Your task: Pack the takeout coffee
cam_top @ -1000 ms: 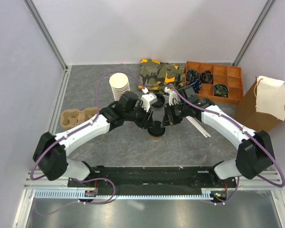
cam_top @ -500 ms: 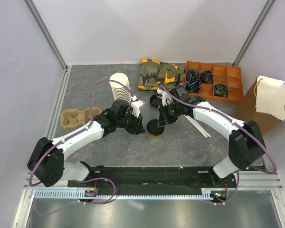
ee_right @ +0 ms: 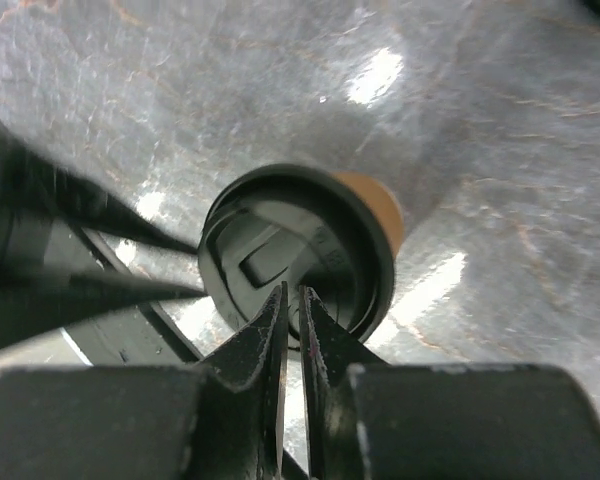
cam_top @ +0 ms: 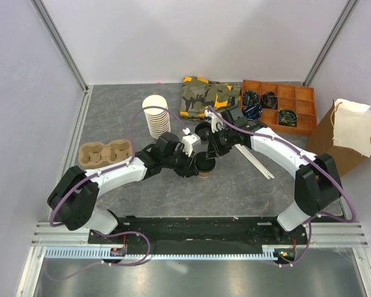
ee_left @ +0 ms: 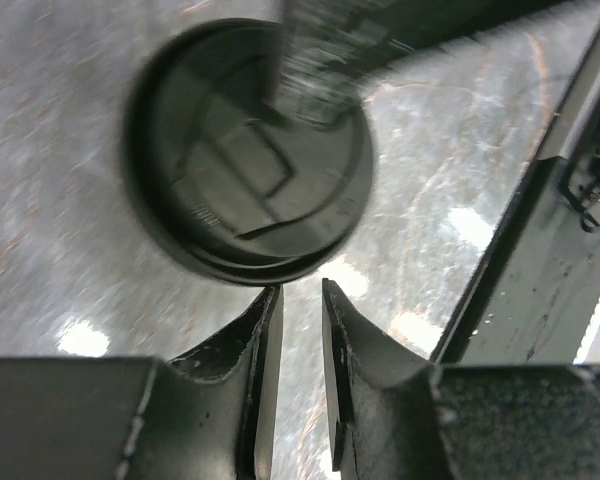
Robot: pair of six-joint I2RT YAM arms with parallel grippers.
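Takeout coffee [cam_top: 203,167] stands at the worktop [cam_top: 111,117] centre, the left hand [ee_left: 300,300] slightly parted and empty beside it, the right hand [ee_right: 291,300] all but closed over its lid [ee_right: 280,255]. Likely light, crushable paper: best gripped gently around the wall.

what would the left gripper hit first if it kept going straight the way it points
Most likely the takeout coffee, its lid just ahead of the left gripper fingers, though depth is unclear.
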